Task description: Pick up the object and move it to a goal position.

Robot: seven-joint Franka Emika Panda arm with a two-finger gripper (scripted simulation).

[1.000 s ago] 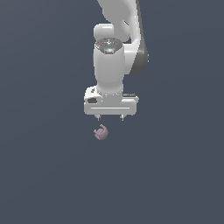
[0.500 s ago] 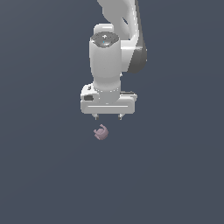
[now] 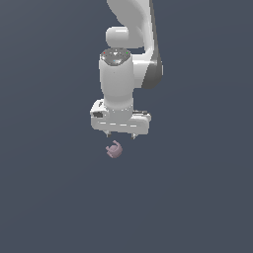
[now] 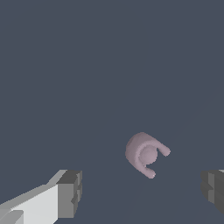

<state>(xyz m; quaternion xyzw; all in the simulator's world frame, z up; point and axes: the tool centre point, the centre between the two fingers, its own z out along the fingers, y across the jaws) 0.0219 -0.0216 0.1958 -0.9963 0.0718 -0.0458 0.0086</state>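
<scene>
The object (image 3: 114, 149) is a small dull pink-mauve rounded lump with two short hooks, lying on the flat dark grey surface. In the exterior view my white gripper (image 3: 120, 135) hangs just behind and above it, fingers pointing down, only the tips showing. In the wrist view the object (image 4: 144, 153) lies apart from both dark finger pads (image 4: 70, 193), roughly between them but off the line that joins them. The jaws stand wide apart and hold nothing.
The dark grey surface (image 3: 49, 197) fills both views with nothing else on it. The white arm (image 3: 131, 44) rises from the gripper toward the top of the exterior view.
The gripper and wrist have drifted slightly toward the exterior view's left and a little lower, closer over the object. The object has not moved.
</scene>
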